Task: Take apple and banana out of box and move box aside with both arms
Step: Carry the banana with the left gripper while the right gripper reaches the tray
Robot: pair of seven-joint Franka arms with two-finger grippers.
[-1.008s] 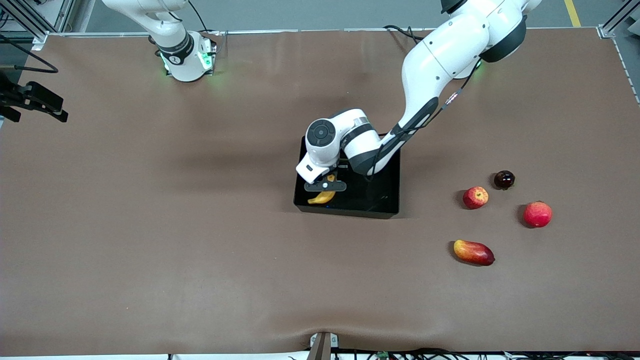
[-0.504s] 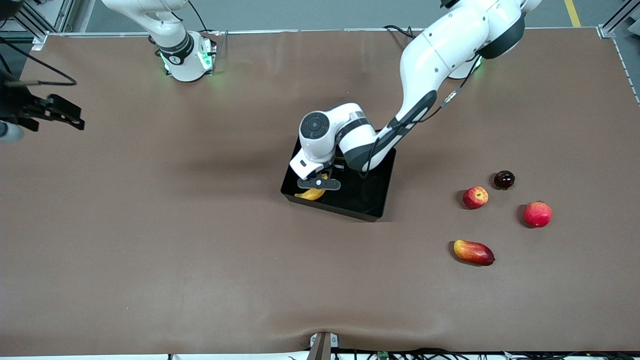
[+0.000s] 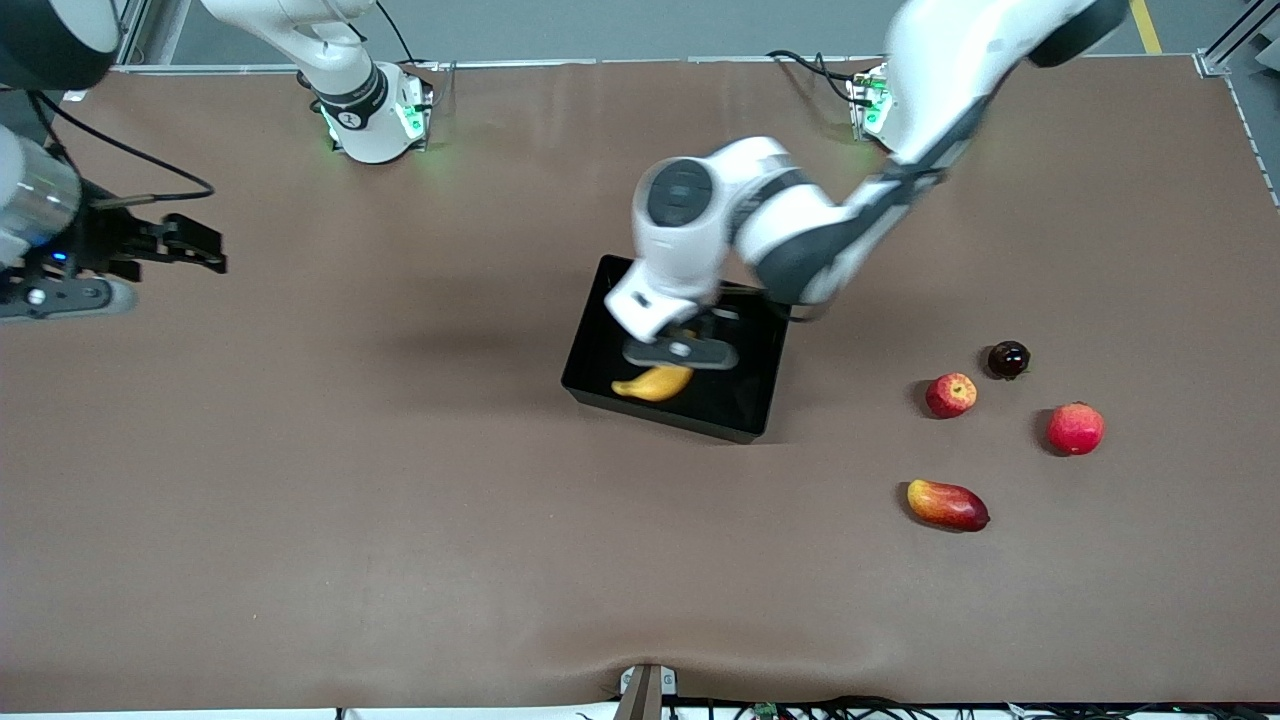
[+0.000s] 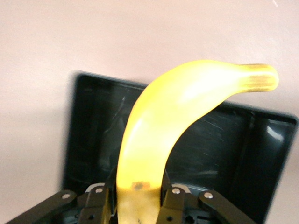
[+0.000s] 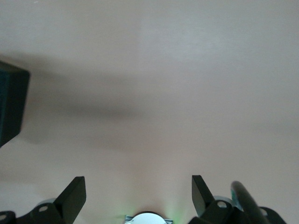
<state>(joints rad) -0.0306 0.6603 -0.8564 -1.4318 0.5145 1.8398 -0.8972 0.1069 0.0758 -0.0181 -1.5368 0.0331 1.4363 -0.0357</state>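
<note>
My left gripper is shut on the yellow banana and holds it just above the black box in the middle of the table. In the left wrist view the banana rises from between my left gripper's fingers, with the box beneath. The small red apple lies on the table toward the left arm's end. My right gripper hangs open and empty over the table's right-arm end. In the right wrist view the right gripper is over bare mat, with a box corner at the edge.
Near the apple lie a dark round fruit, a larger pinkish-red round fruit and, nearer the front camera, a red-yellow mango. The brown mat covers the table.
My left gripper shut on the banana and lifted it out of the box, which got turned askew. My right gripper moved in over the table toward the middle.
</note>
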